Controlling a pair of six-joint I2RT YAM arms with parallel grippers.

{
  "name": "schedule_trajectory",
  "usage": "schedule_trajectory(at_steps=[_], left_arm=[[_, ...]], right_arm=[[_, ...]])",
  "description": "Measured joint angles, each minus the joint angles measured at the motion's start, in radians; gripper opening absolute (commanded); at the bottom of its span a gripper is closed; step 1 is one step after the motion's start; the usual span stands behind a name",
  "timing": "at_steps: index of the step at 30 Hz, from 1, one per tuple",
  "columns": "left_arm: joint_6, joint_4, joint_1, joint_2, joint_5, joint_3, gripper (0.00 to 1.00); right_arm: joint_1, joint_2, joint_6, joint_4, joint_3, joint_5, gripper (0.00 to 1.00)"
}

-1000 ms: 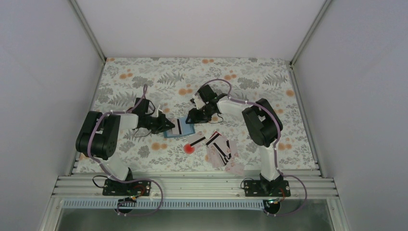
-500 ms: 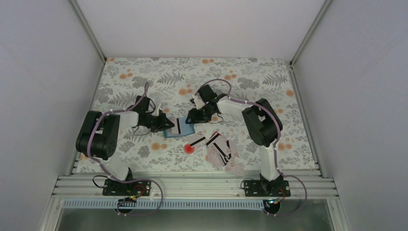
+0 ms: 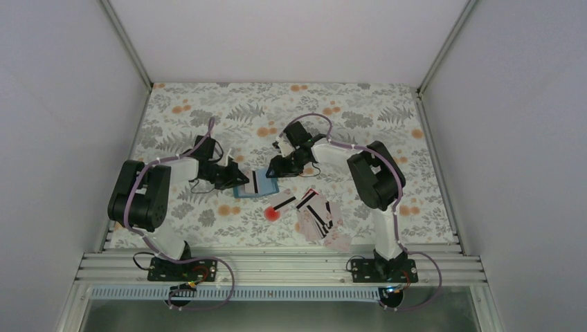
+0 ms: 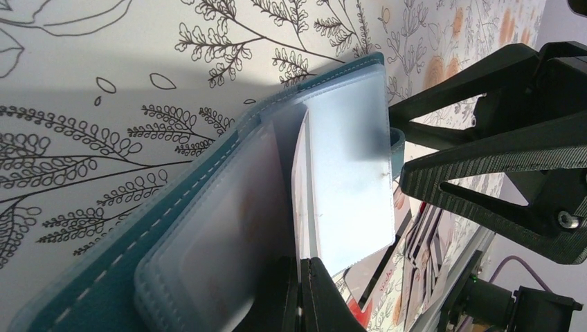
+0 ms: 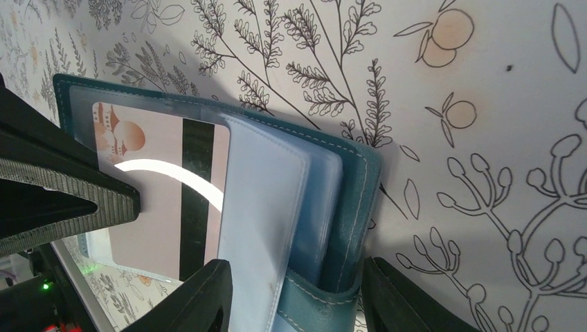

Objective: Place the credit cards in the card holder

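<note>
With the card holder (image 3: 256, 185) pinched by the clenched left end effector (image 4: 299, 283) and clasped by the right end effector (image 5: 297, 297), one striped card (image 5: 166, 200) is sleeved, while several credit cards (image 3: 317, 216) are left on the bench (image 3: 387, 117).

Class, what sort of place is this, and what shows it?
Probably a robot test booth: plain white walls enclose a floral table, and two robot arms are bolted to a metal rail at its near edge.
</note>
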Motion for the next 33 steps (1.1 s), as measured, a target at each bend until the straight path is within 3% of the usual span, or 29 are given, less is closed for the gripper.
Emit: schedule_trajectory(at_steps=[19,33], left_arm=[[0.045,-0.126,0.01,-0.001,-0.024,0.079,0.02],[0.051,-0.124,0.01,-0.001,-0.011,0.045,0.02]], right_arm=[[0.0,0.002,-0.009,0.0,0.002,-0.003,0.49],[0.0,0.003,-0.008,0.0,0.002,-0.004,0.49]])
